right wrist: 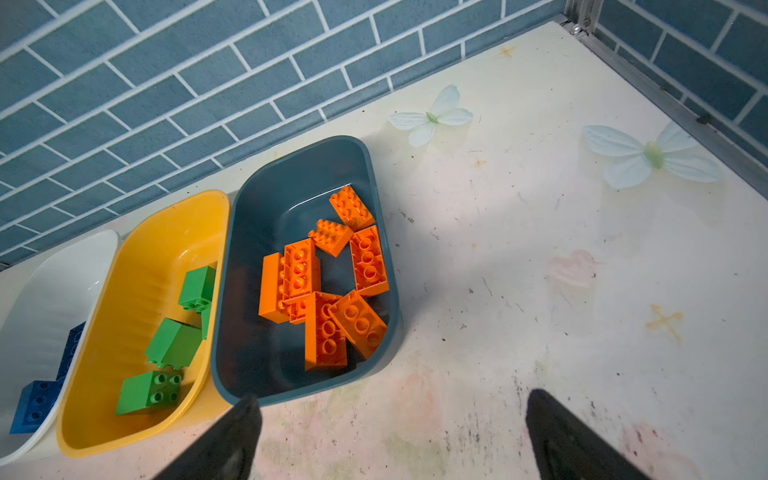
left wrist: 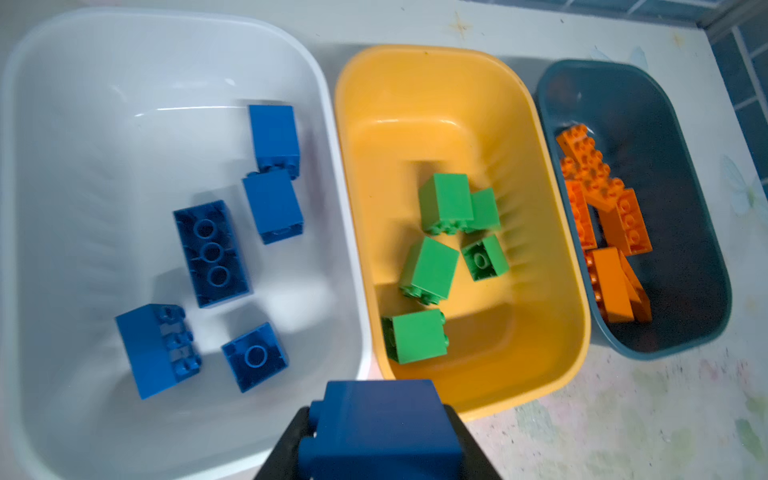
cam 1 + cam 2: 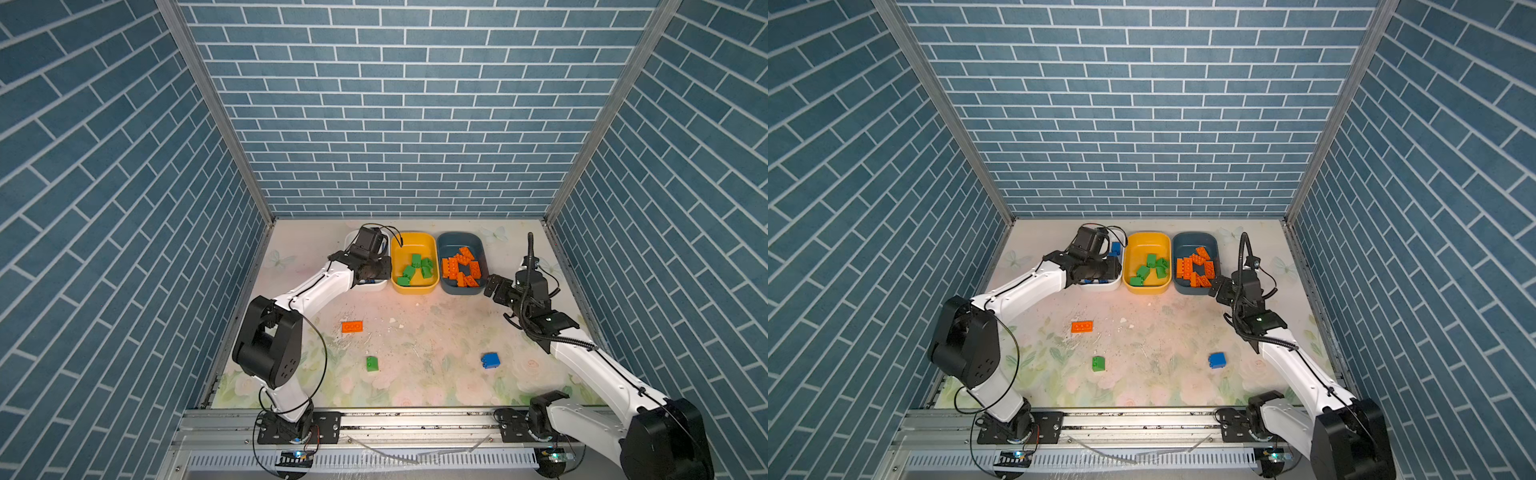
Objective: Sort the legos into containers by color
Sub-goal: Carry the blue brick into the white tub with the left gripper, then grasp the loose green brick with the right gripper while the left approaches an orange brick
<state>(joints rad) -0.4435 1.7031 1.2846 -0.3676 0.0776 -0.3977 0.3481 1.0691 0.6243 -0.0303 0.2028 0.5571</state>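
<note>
clamping a blue brick [image 2: 380,432] in left jaws, lower centre, over the white tub [image 2: 83,83] to join its colour; holding right jaws apart beside teal tub [image 1: 282,187].

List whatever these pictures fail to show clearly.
The white tub, both top views: mostly hidden behind the left arm; its contents barely show.
The held blue brick, left wrist view: lower part cut off by the picture's edge.
The orange bricks, left wrist view: blurred, overlapping pile; count unclear.
</note>
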